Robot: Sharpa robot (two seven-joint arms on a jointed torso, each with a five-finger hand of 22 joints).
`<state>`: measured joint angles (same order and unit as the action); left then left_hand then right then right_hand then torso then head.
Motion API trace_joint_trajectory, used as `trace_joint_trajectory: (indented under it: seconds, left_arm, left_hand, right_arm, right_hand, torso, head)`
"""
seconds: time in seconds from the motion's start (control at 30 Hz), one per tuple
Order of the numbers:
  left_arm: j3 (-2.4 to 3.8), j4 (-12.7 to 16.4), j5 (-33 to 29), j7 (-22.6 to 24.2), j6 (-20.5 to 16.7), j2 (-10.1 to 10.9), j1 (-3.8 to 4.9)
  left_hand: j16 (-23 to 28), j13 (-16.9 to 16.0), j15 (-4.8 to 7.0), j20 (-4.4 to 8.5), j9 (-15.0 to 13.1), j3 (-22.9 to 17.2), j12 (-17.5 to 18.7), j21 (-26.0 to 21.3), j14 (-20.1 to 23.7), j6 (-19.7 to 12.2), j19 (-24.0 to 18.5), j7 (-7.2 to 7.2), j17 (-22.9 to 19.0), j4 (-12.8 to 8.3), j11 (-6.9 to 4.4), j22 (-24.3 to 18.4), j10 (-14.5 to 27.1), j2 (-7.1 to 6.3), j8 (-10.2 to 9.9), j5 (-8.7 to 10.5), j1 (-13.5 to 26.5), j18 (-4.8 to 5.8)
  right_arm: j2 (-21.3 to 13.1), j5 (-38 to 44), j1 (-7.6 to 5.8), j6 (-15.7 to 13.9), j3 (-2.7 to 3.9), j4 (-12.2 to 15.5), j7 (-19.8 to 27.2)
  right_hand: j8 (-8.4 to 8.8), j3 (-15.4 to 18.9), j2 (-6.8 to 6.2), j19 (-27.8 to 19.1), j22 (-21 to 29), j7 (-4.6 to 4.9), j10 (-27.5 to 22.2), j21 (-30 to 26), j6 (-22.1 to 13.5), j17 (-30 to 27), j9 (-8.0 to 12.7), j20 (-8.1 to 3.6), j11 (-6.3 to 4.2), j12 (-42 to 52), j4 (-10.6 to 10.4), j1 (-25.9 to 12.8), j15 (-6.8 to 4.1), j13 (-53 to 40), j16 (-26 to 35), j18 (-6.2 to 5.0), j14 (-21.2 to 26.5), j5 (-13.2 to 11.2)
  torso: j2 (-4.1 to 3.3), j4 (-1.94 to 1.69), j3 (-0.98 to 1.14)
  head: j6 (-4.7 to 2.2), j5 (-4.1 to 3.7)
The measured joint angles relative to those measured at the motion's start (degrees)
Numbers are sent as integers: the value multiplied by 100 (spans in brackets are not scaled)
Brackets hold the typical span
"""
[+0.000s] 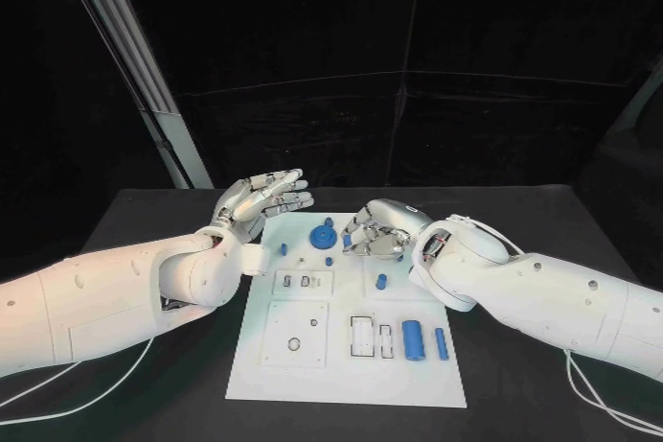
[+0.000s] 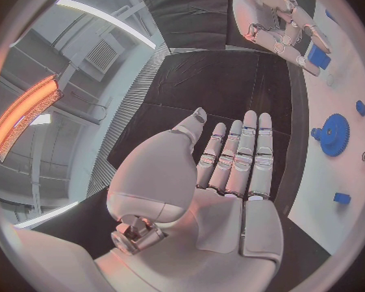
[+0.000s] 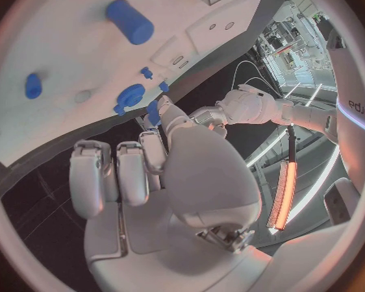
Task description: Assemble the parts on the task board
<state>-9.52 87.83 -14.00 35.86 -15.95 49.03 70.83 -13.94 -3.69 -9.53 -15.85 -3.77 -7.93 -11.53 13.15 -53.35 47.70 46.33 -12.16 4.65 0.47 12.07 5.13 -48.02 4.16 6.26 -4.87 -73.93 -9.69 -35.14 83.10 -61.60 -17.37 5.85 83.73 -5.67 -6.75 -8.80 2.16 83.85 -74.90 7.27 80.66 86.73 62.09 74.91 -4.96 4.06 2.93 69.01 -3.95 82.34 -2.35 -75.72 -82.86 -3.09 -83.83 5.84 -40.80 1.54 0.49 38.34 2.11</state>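
A black table (image 1: pixel 152 221) carries the white task board (image 1: pixel 346 380), which lies flat in its middle, long side running away from the robot. The board's near edge sits close to the table's front, its far end reaches toward the dark backdrop.

Partial lettering "eda" on white torso (image 3: pixel 354 104); nothing else legible.
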Motion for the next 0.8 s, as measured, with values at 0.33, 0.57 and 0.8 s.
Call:
trace_joint_trajectory:
  seconds: [0.33, 0.57, 0.8]
  left_arm:
    - [3, -63, -11, 25, 10, 7, 43]
    - [3, -111, -16, 41, 17, -1, 62]
    - [3, -138, -18, 47, 23, -8, 75]
  left_hand:
    - [0, 0, 0, -15, 0, -15, 0, 0, 0, 0, 15, 0, 0, -15, 0, -5, 0, 0, 0, 0, 0, -1]
    - [0, 0, 0, -15, 0, -15, 0, 0, 0, 0, 15, 0, -4, -15, 0, -5, 0, 0, 0, 0, 0, -1]
    - [0, 0, 0, -14, 0, -15, 0, 0, 0, 0, 14, 0, -4, -15, 1, -4, 1, 0, 0, 0, 0, 0]
  right_arm:
    - [477, 522, 35, 153, -4, -134, -112]
    - [679, 857, 112, 252, -140, -225, -181]
    - [798, 1015, 137, 343, -199, -280, -233]
  right_hand:
    - [33, 1, 0, 0, 0, -9, -9, 0, -9, 0, 0, 0, -9, 1, 0, 0, 1, -1, 0, 0, 1, 30]
    - [40, -19, -1, 0, 0, -1, -11, 0, -1, -1, -1, 0, -7, -50, 13, 0, -15, -10, 32, 0, -15, 63]
    - [37, -28, -2, -20, 0, -1, -11, 0, 0, -1, -1, -19, -7, -51, 7, 0, -16, -10, 32, 0, -18, 63]
  torso:
    - [-3, 5, -6]
    - [-3, 15, -7]
    - [-8, 18, 5]
  head:
    - [37, 70]
    - [51, 161]
    - [108, 170]
